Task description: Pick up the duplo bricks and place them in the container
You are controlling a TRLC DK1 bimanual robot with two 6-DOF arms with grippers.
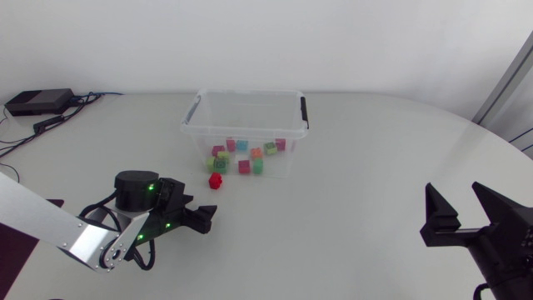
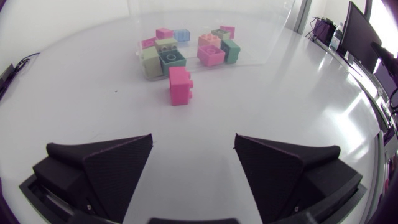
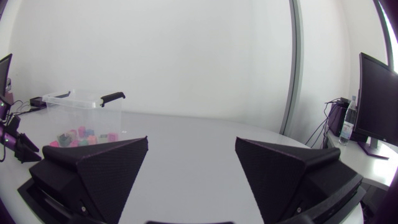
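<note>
Lying ahead of wide-open, empty left gripper (image 2: 193, 139), loose brick (image 2: 180, 86), perhaps touching container (image 1: 250, 93).

Loose brick (image 1: 215, 180) between container (image 1: 241, 93) and left hand (image 1: 206, 218); other bricks (image 1: 246, 155) inside

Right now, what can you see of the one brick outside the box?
The lone brick is a small chunky plastic block, pink in the left wrist view, red in the head view. A bump low on one side may be a stud, so it may be tipped over. It sits on the white table just outside the clear container; whether they touch I cannot tell. It lies ahead of the left gripper, whose open fingers are apart from it.
</note>
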